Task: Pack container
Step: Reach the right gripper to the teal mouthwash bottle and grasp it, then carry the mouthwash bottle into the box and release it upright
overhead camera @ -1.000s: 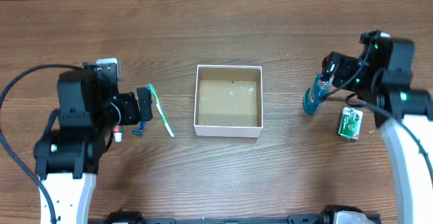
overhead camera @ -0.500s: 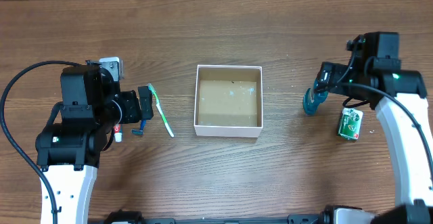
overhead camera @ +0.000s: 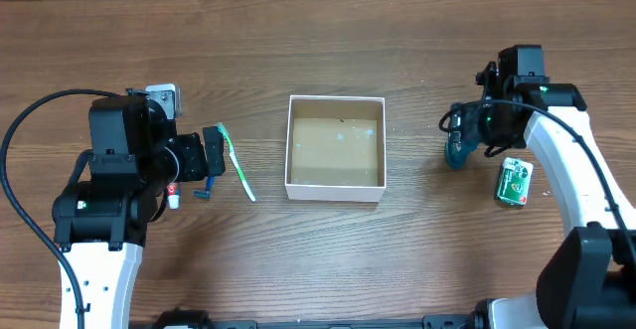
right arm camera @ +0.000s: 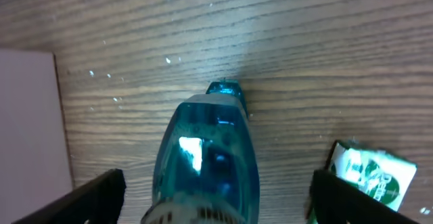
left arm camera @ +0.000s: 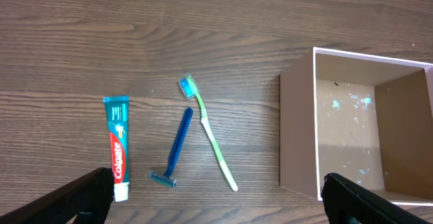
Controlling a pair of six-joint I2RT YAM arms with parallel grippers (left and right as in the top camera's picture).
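The container is a square shallow box with white walls and a brown, empty inside, at the table's middle; it also shows in the left wrist view. My right gripper is open above an upright teal bottle. In the right wrist view its fingers stand on either side of the bottle, apart from it. My left gripper is open and empty over a green toothbrush, a blue razor and a toothpaste tube. In the left wrist view they lie ahead of its fingers.
A green and white packet lies right of the bottle, close to my right gripper; it also shows in the right wrist view. The toothbrush, razor and toothpaste lie side by side left of the container.
My right arm has swung left and turned, bringing its gripper over the teal bottle. The left arm has held still.
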